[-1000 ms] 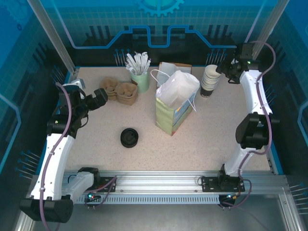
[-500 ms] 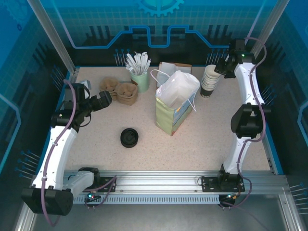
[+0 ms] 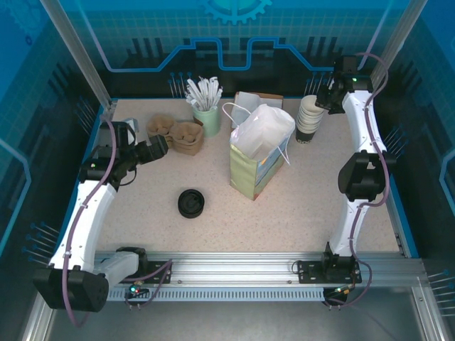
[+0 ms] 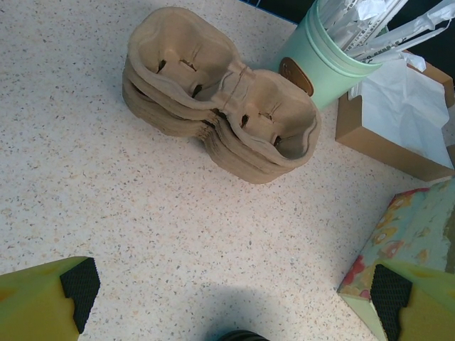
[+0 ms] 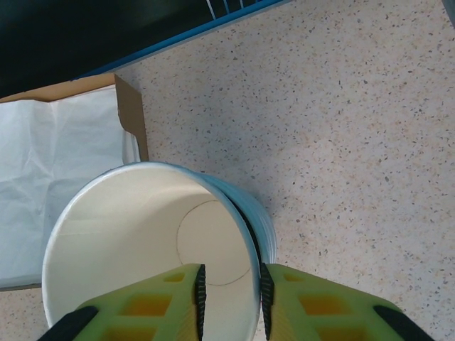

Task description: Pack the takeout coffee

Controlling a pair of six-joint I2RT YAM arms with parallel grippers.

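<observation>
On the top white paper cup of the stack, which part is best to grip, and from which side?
Pinch the rim wall of the top white paper cup, coming straight down from above. It stands upright, mouth open, nested in the stack, so mostly its rim is free. The right gripper straddles that wall, one finger inside, one outside.

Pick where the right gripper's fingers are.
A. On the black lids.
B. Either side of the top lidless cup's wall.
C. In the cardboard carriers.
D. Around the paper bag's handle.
B: the right gripper has one finger inside the top cup and one outside its wall.
</observation>
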